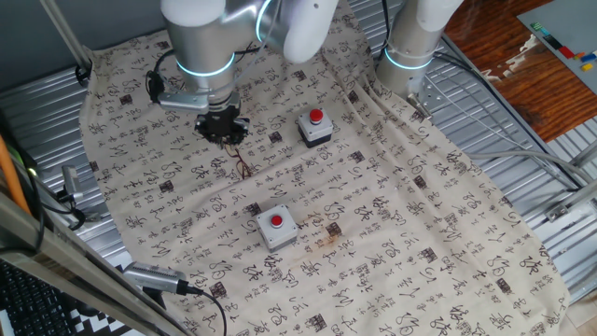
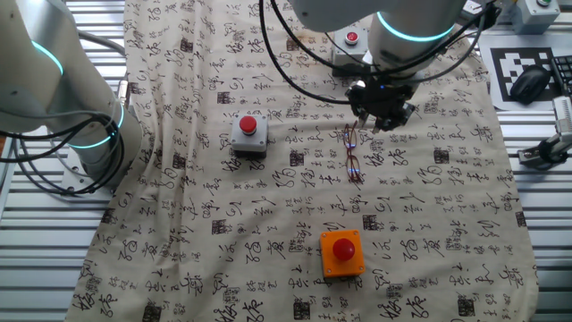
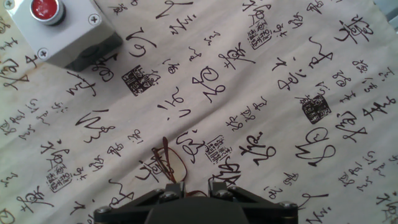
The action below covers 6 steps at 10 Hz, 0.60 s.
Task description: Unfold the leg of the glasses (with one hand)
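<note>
Largest element: a beige cloth printed with black calligraphic characters (image 2: 268, 224), covering the table. On it stand two grey button boxes with red buttons, one (image 1: 315, 128) beyond the working area and one (image 1: 276, 227) nearer the camera in one fixed view; the other fixed view adds an orange box with a red button (image 2: 342, 251). No containers are present.

The silver arm with a glowing teal ring (image 1: 201, 42) reaches down over the cloth and ends in a black two-finger gripper (image 1: 222, 126).

Smallest element: the thin reddish-brown wire-framed glasses (image 2: 353, 152), lying flat on the cloth. In the other fixed view their long axis runs away from the gripper (image 2: 382, 107) towards the orange box, so that one end lies just under the fingertips and the rest extends outward. The hand view shows a lens loop (image 3: 169, 163) just ahead of the fingers (image 3: 222, 186), with wire visible through the narrow gap between them.

The jaws stand nearly together. They do not yet pinch the wire. Judged from this, the leg should swing sideways from the frame.
</note>
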Motion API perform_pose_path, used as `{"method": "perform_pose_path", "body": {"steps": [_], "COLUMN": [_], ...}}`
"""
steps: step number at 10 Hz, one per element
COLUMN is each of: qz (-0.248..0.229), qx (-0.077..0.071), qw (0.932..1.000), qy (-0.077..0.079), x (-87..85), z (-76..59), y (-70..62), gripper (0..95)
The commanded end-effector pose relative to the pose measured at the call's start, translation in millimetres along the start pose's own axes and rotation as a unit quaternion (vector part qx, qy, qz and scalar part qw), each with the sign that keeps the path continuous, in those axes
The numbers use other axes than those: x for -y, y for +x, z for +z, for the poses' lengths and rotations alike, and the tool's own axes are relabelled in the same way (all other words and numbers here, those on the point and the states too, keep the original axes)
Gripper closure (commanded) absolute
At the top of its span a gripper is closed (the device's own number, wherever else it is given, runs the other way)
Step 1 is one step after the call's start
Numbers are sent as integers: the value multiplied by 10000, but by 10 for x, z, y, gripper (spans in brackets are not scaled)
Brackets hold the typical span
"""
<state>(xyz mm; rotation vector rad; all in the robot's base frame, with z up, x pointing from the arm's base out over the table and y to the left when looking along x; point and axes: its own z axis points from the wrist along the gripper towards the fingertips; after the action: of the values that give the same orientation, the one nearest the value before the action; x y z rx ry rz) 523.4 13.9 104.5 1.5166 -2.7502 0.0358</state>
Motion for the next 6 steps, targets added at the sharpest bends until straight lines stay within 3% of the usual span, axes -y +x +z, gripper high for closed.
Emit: {"method": "perform_pose_path", "body": {"steps": [1, 3, 6], "qz": [93, 187, 245], "qx": [21, -52, 13], "qw": [9999, 9998, 9995], "qy": [-77, -80, -197], "x": [2, 2, -19], "z": [2, 2, 24], "y": [6, 6, -3], "gripper": [760, 760, 760]}}
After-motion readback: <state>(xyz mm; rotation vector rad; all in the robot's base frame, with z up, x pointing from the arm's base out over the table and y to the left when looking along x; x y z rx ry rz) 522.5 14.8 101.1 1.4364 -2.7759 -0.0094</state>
